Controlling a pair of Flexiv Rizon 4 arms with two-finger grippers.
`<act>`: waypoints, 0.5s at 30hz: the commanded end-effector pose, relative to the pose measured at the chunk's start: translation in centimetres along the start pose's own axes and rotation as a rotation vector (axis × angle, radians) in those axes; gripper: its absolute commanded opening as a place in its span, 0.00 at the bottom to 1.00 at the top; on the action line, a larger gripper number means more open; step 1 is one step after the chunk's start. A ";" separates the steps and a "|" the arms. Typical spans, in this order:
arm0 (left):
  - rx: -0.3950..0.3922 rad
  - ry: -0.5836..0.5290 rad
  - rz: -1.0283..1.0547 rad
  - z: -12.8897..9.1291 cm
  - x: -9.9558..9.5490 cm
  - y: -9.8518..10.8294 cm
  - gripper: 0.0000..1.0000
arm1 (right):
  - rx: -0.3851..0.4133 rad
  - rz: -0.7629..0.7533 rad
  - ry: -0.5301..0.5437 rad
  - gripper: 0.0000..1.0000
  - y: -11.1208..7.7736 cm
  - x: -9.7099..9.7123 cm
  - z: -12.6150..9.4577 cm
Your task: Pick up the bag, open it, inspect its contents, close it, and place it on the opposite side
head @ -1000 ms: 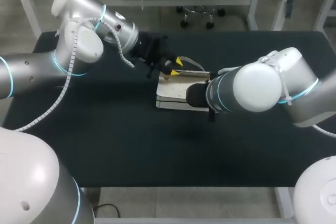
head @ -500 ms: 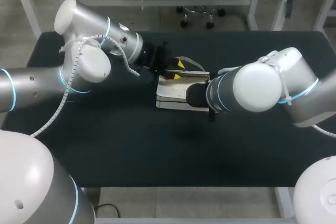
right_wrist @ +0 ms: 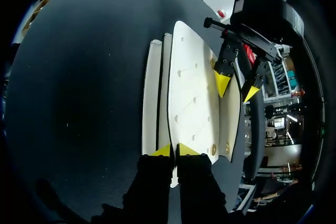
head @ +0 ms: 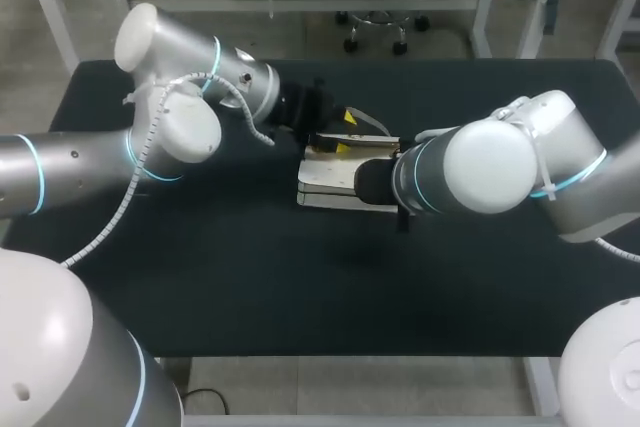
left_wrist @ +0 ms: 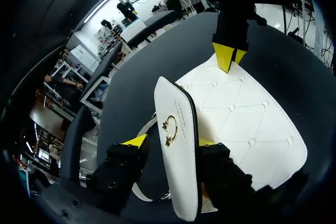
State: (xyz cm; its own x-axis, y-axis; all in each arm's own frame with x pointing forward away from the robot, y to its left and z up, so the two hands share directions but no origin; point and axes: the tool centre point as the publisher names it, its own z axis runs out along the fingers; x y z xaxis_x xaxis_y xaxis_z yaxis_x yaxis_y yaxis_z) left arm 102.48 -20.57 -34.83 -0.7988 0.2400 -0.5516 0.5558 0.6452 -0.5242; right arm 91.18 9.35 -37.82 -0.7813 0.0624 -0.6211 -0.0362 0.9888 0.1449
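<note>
Black desk (head: 200,277) surface fills the head view, and a white quilted bag (head: 325,185) is laid flat just above the frame's centre, with the left hand (head: 343,134) set at its upper edge. From the left wrist, the upright flap (left_wrist: 178,177) with its gold clasp (left_wrist: 169,129) is seen pinched by that hand. From the right wrist, the right hand (right_wrist: 174,150) is seen pressed together on the bag's near edge.
</note>
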 end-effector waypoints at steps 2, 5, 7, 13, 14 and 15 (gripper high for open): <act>-0.012 -0.029 0.011 -0.4 0.7 -0.1 0.70 | -0.014 -0.001 -0.388 0.00 -0.4 0.5 0.1; -0.023 -0.013 0.004 0.3 0.8 0.2 0.72 | -0.014 -0.001 -0.388 0.00 -0.4 0.5 0.1; -0.026 -0.003 -0.002 0.7 0.7 0.3 0.66 | -0.014 -0.001 -0.388 0.00 -0.4 0.5 0.1; -0.022 0.015 -0.045 1.4 -0.2 0.8 0.51 | -0.014 -0.001 -0.388 0.00 -0.4 0.5 0.1; -0.021 0.017 -0.050 1.5 -0.2 0.9 0.50 | -0.014 -0.001 -0.388 0.00 -0.4 0.5 0.1; -0.023 0.017 -0.053 1.6 -0.3 0.9 0.49 | -0.014 -0.001 -0.388 0.00 -0.4 0.5 0.1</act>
State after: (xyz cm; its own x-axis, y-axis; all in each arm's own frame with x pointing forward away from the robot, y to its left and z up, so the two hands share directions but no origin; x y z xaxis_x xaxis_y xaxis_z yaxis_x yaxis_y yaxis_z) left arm 102.67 -20.61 -35.86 -0.8273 0.2101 -0.5210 0.5088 0.6733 -0.5364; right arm 91.19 9.35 -37.82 -0.7813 0.0624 -0.6211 -0.0362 0.9888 0.1448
